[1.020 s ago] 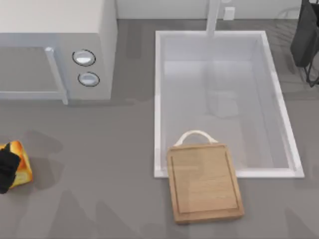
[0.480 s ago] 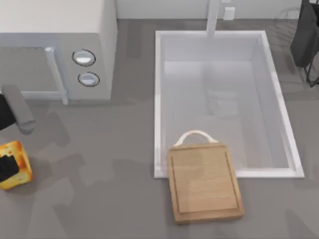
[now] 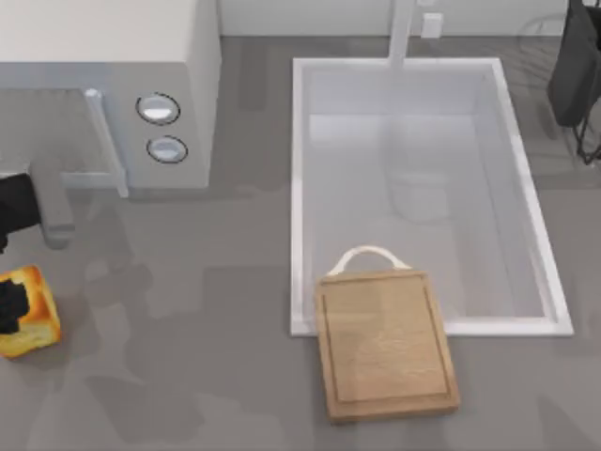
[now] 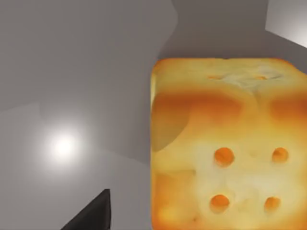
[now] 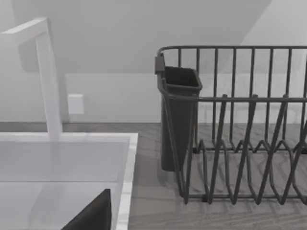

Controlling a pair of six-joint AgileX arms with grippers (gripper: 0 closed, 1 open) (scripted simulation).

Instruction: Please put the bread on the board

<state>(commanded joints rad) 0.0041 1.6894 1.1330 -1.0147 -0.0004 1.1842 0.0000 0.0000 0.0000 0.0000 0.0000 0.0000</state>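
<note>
From above, my left claw [image 3: 9, 310] is at the far left edge of the grey table, over the small golden-orange bread [image 3: 28, 324]. The dark fingers are open over and beside the bread, not yet pressed on it. The bread is well apart from the light-brown wooden board with the white loop handle [image 3: 385, 346], which lies near the middle of the table, with its handle end over the front rim of the big white sink [image 3: 299, 188]. A white microwave [image 3: 113, 85] stands at the back left.

From my left wrist, the bread [image 4: 225, 143] is very close — a yellow block with orange dots and a browned band. One dark finger [image 4: 93, 213] shows beside it, not touching it there.

From my right wrist, I see a dark wire dish rack [image 5: 240, 129] and the sink's white tap [image 5: 48, 76]. My right arm is parked at the front right.

To do this step well, I think I should squeeze the bread softly at its middle, lift it straight up, then carry it across — high enough to clear the board's edge.
</note>
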